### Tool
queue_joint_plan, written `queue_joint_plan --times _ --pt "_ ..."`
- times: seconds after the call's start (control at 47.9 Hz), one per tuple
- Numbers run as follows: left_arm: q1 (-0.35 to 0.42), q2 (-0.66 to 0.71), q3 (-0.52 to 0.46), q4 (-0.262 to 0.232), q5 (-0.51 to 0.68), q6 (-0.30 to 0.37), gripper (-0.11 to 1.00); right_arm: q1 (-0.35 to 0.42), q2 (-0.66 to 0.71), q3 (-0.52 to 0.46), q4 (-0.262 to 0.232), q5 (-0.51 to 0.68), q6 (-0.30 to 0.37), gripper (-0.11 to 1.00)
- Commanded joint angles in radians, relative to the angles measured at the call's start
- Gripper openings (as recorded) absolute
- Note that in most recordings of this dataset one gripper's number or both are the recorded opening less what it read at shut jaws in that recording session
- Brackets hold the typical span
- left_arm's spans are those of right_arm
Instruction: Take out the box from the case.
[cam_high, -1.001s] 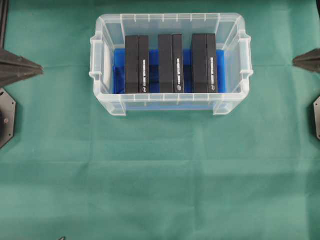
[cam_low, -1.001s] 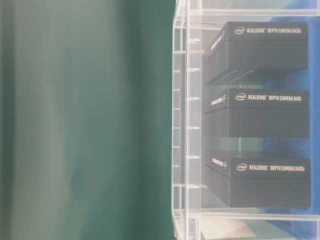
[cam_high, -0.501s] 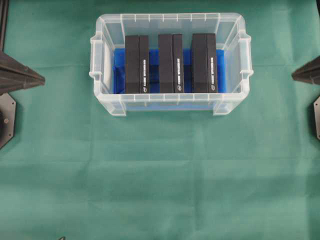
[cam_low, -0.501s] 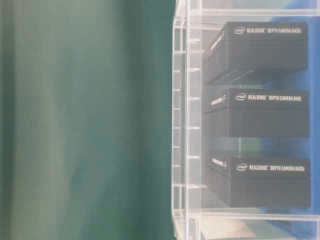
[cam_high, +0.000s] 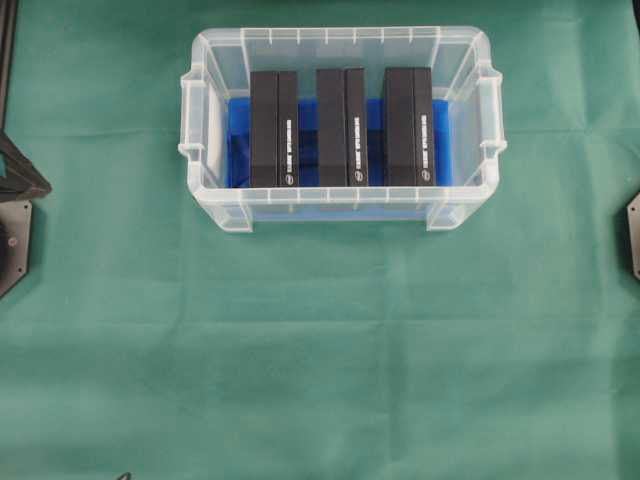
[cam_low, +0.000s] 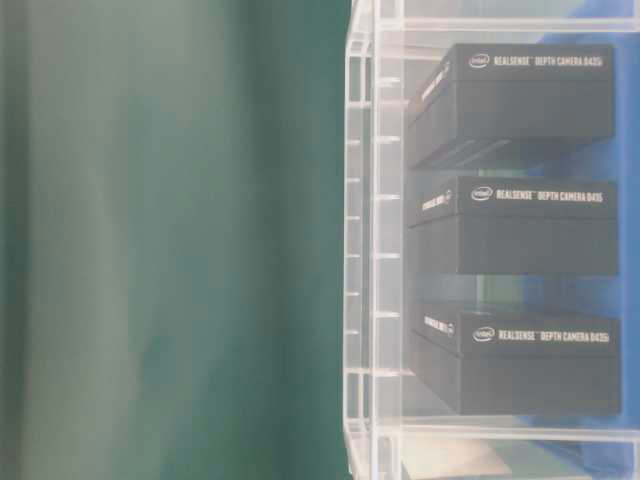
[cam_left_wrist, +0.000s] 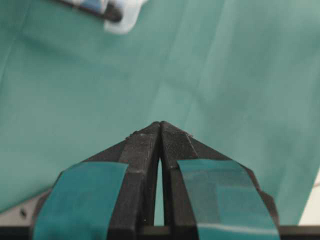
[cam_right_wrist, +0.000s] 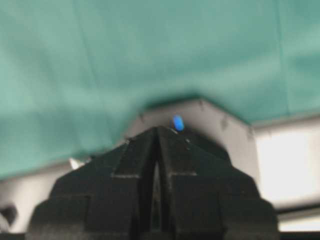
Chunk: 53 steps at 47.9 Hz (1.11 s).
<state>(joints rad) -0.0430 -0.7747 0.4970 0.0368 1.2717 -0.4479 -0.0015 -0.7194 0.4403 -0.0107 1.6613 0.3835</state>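
A wrinkled green cloth (cam_high: 320, 340) covers the whole table, and on it, toward the far side in the overhead view, stands the large rectangular translucent clear plastic case (cam_high: 341, 207) with a ribbed rim, side handles and a blue cloth lining (cam_high: 238, 140) on its bottom. Inside the case three black rectangular cardboard boxes stand on edge side by side with narrow gaps between them: the left box (cam_high: 273, 128), the middle box (cam_high: 341, 126) and the right box (cam_high: 408, 126). In the table-level view, which looks through the clear wall, each box carries white printing: the Intel logo followed by "REALSENSE DEPTH CAMERA D435i" on two of them (cam_low: 530, 62) (cam_low: 540, 336), and on the one between them (cam_low: 530, 195) the same words ending in what reads as "D415"; a smaller white line on each adjoining face is too small to read. The left pincer (cam_left_wrist: 160, 125), black with teal tape on its fingers (cam_left_wrist: 80, 200), has its jaws pressed together and empty, hanging over bare green cloth, with a corner of the case far ahead of its tips and to their left. The right pincer (cam_right_wrist: 156, 131), black and blurred, is likewise closed on nothing, above the cloth's edge and a pale surface; the case is not in its view.
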Motion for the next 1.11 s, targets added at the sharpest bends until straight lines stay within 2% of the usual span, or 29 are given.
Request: queue_joint_plan --times 0.0,0.167,0.271,0.375,0.438,0.459,0.626,0.709,0.751,0.772,0.814,0.897,1.085 --pt "-0.005 0.017 -0.035 -0.002 0.037 0.0 0.01 0.0 0.021 -0.032 -0.012 0.066 0.015 0.02" --pt "-0.005 0.04 -0.046 -0.002 0.043 -0.006 0.01 0.0 0.023 -0.034 -0.012 0.035 0.023 0.02" --pt "-0.005 0.051 -0.061 -0.003 0.044 -0.094 0.01 0.0 0.023 -0.037 -0.012 0.037 0.061 0.02" --pt "-0.005 0.063 -0.075 0.0 0.052 -0.27 0.01 -0.002 0.028 -0.038 -0.017 0.038 0.164 0.02" --pt "-0.005 0.069 -0.078 0.003 0.058 -0.408 0.01 -0.002 0.029 -0.04 -0.025 0.038 0.245 0.02" --pt "-0.005 0.072 -0.078 0.003 0.067 -0.485 0.01 0.0 0.031 -0.04 -0.026 0.04 0.278 0.02" --pt "-0.005 0.08 -0.083 0.008 0.147 -0.905 0.01 0.0 0.058 -0.049 -0.028 0.049 0.618 0.02" --pt "-0.005 0.08 -0.083 0.026 0.201 -1.069 0.01 0.0 0.061 -0.049 -0.044 0.052 0.79 0.02" --pt "-0.005 0.08 -0.083 0.032 0.221 -1.12 0.01 -0.002 0.063 -0.049 -0.057 0.052 0.868 0.02" --pt "-0.005 0.081 -0.083 0.035 0.227 -1.141 0.01 -0.002 0.061 -0.049 -0.063 0.052 0.92 0.02" --pt "-0.005 0.084 -0.083 0.041 0.238 -1.173 0.01 -0.002 0.06 -0.048 -0.071 0.052 0.982 0.02" --pt "-0.005 0.089 -0.084 0.048 0.258 -1.198 0.01 0.0 0.058 -0.048 -0.081 0.06 1.06 0.02" --pt "-0.005 0.086 -0.084 0.048 0.265 -1.173 0.01 -0.002 0.067 -0.048 -0.087 0.078 1.081 0.02"
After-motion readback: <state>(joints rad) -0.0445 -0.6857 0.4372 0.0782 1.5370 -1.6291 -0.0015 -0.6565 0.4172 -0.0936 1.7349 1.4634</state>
